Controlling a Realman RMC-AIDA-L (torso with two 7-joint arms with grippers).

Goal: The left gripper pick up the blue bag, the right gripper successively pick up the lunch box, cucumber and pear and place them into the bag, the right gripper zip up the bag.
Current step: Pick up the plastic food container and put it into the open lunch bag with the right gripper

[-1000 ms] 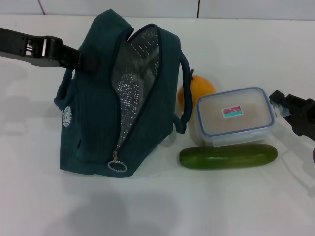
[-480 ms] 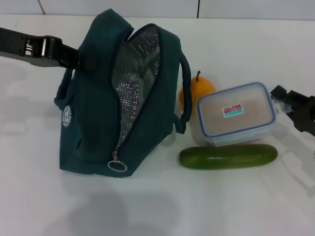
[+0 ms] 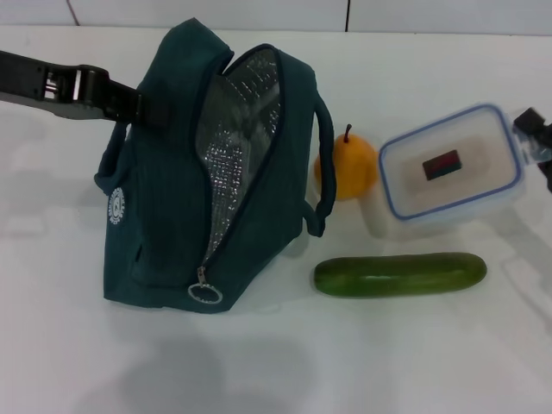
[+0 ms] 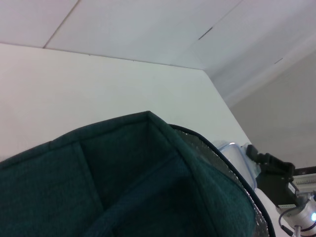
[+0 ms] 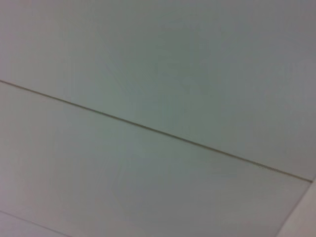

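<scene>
Lunch box (image 3: 451,169) tilted, clear of the table, gripped at its far-right end by right tool (image 3: 536,138).

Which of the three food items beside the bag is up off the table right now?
The lunch box: the right claw grips its end, and it hangs tilted above the table. The pear and cucumber both lie on the table.

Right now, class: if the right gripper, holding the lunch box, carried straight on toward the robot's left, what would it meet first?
Probably the pear: it sits beside the lifted lunch box, between the right gripper and the blue bag. Depth is unclear, so the box might pass above it.
</scene>
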